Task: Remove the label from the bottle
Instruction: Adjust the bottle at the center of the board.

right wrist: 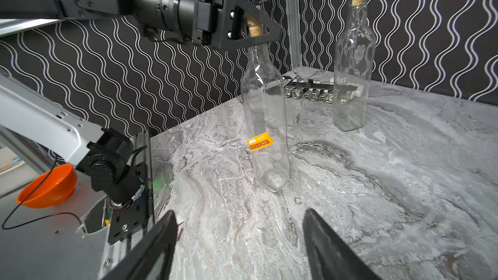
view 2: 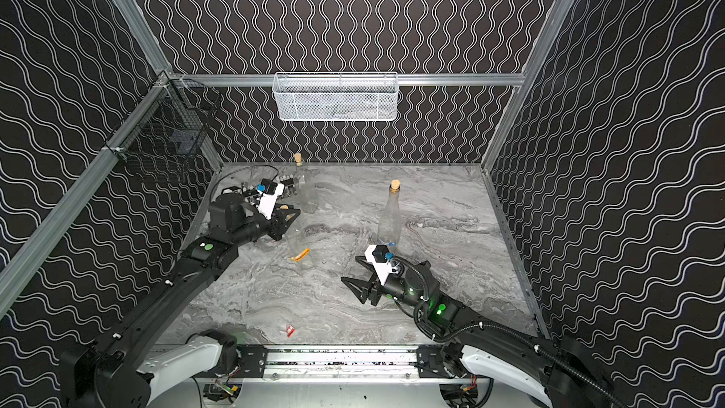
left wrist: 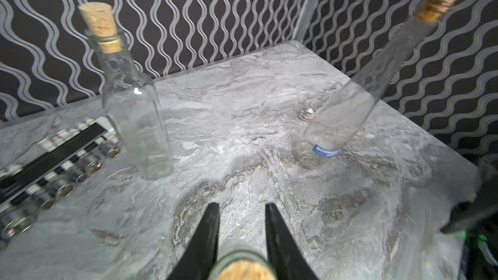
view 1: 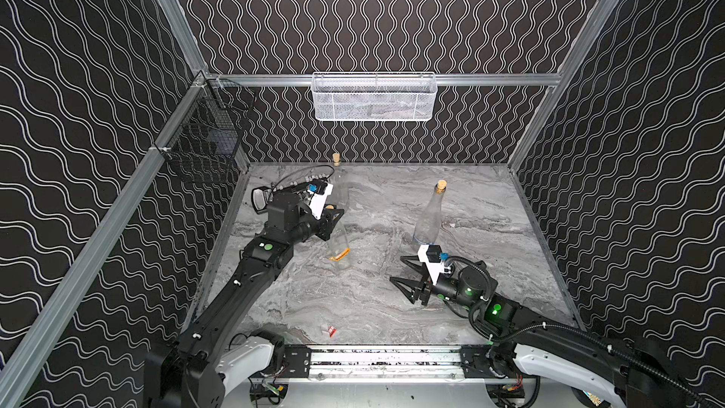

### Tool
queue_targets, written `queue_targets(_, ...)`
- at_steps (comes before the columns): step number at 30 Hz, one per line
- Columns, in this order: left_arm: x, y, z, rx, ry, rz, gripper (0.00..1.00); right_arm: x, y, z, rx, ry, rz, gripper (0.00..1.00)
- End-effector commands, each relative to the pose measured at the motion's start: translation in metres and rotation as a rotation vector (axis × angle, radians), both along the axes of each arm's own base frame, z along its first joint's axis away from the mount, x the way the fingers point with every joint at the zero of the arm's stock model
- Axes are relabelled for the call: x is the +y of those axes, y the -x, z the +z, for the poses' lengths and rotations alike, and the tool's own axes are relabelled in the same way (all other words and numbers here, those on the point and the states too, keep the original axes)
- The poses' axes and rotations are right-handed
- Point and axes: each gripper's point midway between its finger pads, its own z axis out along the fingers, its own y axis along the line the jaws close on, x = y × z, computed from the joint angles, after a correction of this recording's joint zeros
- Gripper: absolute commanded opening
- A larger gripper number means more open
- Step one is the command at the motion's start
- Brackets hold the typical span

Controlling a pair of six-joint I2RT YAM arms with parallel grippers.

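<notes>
Bottle — corked neck between left jaws

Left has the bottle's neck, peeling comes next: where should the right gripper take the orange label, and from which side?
Probably pinch a short end of the orange label, coming in level from where the right gripper sits. It lies flat, low on the bottle face turned toward that gripper, so only an edge offers purchase. The left gripper, shut on the neck, steadies it.
</notes>
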Motion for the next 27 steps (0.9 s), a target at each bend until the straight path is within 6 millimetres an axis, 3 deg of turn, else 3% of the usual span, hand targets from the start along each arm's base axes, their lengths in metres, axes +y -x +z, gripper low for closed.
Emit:
queue_targets(1, 0.019, -0.011, 0.012, -0.03, 0.041, 0.232, 0.0, -0.004, 0.001, 0.002, -0.094, 0.005, -0.044, 0.73)
queue_targets(6, 0.017, -0.004, 0.019, -0.061, 0.07, 0.409, 0.0, -0.006, 0.019, -0.004, -0.288, 0.044, -0.099, 0.75)
queue_targets(9, 0.009, 0.0, 0.023, -0.082, 0.07, 0.479, 0.0, -0.01, 0.018, -0.008, -0.351, 0.069, -0.172, 0.75)
queue_targets(17, -0.03, 0.016, 0.028, -0.153, 0.033, 0.565, 0.0, -0.01, 0.008, -0.016, -0.347, 0.057, -0.246, 0.77)
queue_targets(27, -0.053, 0.016, 0.017, -0.131, -0.008, 0.572, 0.03, -0.012, 0.005, -0.018, -0.319, 0.052, -0.27, 0.78)
